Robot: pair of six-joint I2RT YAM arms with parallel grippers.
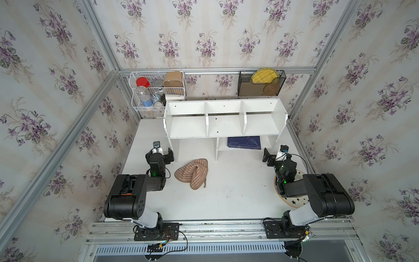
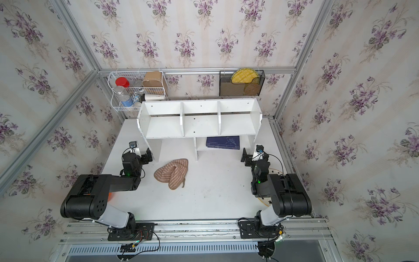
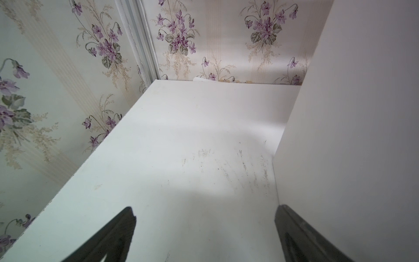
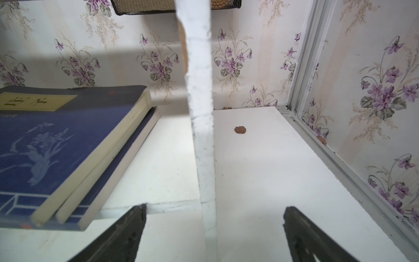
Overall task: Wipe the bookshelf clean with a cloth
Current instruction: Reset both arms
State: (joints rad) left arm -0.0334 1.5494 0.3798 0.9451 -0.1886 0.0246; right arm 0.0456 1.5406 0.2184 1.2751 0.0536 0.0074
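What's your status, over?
Left gripper open, right gripper open, both empty. Cloth bunched on table, untouched. Bookshelf: books on lower shelf.

White bookshelf; tan, white-striped cloth

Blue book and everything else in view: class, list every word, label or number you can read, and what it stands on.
"庄子", apparently, upside down: yellow label on the blue book.
On that book's cover, a white print line in both top views: too small to read.
Label on the bottle in the wire basket: blurred, unreadable.
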